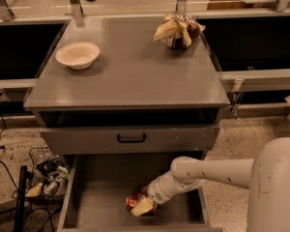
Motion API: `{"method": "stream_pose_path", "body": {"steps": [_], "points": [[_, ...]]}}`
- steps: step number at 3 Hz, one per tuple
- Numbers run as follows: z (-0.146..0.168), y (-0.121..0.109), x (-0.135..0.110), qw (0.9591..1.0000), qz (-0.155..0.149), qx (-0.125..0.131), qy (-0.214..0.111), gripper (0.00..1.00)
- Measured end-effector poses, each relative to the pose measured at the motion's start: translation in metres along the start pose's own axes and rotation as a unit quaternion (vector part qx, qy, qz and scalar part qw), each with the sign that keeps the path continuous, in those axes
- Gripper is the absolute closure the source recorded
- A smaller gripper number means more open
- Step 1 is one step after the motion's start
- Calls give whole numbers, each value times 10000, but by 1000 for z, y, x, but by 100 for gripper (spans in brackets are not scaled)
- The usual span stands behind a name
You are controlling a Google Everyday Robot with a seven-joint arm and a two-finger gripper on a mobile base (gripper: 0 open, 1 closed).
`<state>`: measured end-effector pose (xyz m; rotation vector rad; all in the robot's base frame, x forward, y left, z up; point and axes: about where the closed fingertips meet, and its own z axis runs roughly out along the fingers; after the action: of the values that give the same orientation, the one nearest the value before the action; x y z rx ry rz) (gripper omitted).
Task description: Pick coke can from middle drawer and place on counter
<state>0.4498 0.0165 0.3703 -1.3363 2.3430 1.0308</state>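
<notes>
The middle drawer is pulled out at the bottom of the cabinet. The coke can, red with a silver end, lies low on the drawer floor near its front. My gripper reaches down into the drawer from the right and is right against the can, partly covering its right side. The arm stretches in from the robot body at the lower right. The grey counter spreads above the drawers.
A white bowl stands on the counter's left rear and a tan and brown snack bag on its right rear. A shut drawer front with a black handle is above the open drawer. Cables and a wire basket lie on the floor at left.
</notes>
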Motion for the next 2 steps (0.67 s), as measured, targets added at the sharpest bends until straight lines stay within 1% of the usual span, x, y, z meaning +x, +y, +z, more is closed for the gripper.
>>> {"method": "stream_pose_path", "body": {"steps": [2], "points": [[0,0,0,10000,0,-1,0,86]]}}
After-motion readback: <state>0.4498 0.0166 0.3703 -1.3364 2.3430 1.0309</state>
